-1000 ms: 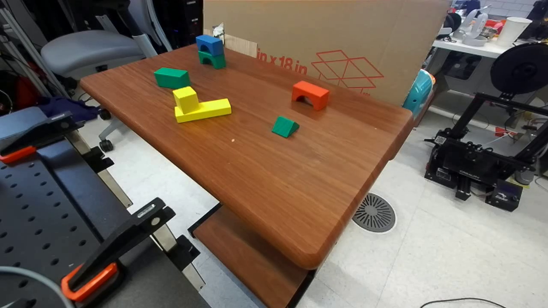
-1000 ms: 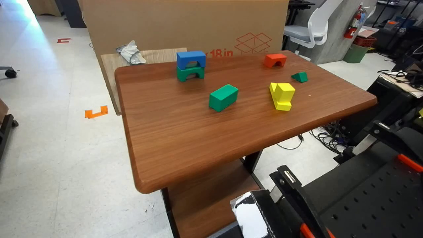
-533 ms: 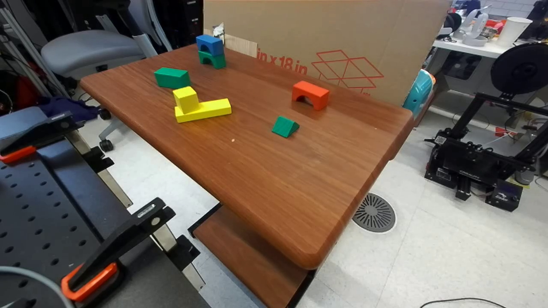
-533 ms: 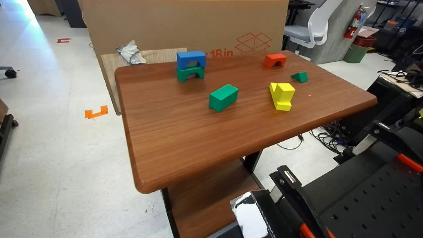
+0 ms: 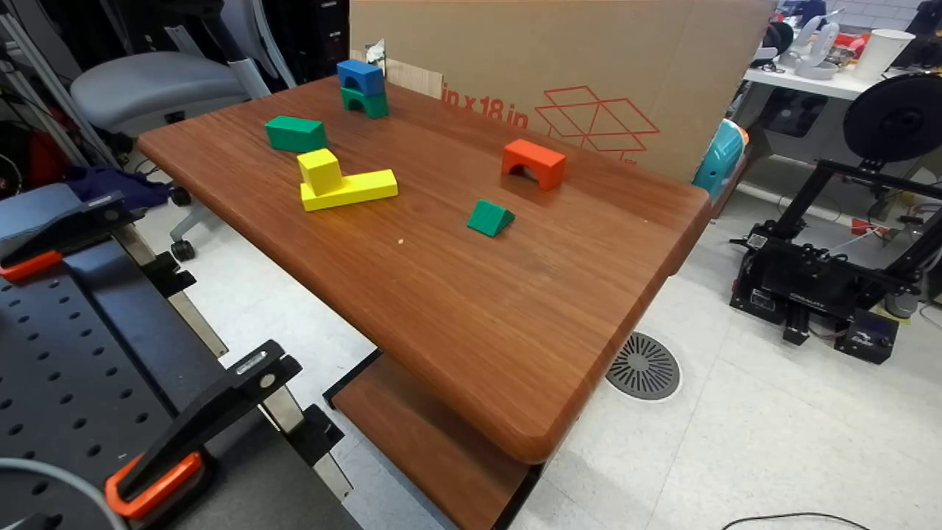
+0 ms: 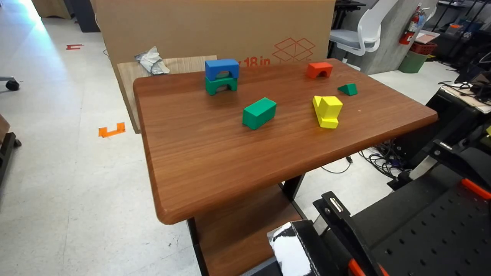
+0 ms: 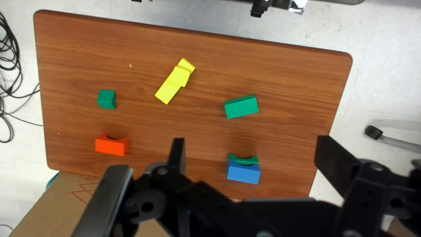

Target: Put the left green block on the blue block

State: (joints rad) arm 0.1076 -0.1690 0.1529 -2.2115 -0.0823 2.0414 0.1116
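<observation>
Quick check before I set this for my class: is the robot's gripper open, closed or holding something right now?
Gripper: open, jaws wide apart in the wrist view, holding nothing.

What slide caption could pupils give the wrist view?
Open gripper in foreground; blue block atop green arch, green brick apart.

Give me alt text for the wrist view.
Empty, open gripper above a brown table. A blue block tops a green arch; higher in frame lies a green rectangular block, and leftward a yellow stack, green wedge and orange arch.
</observation>
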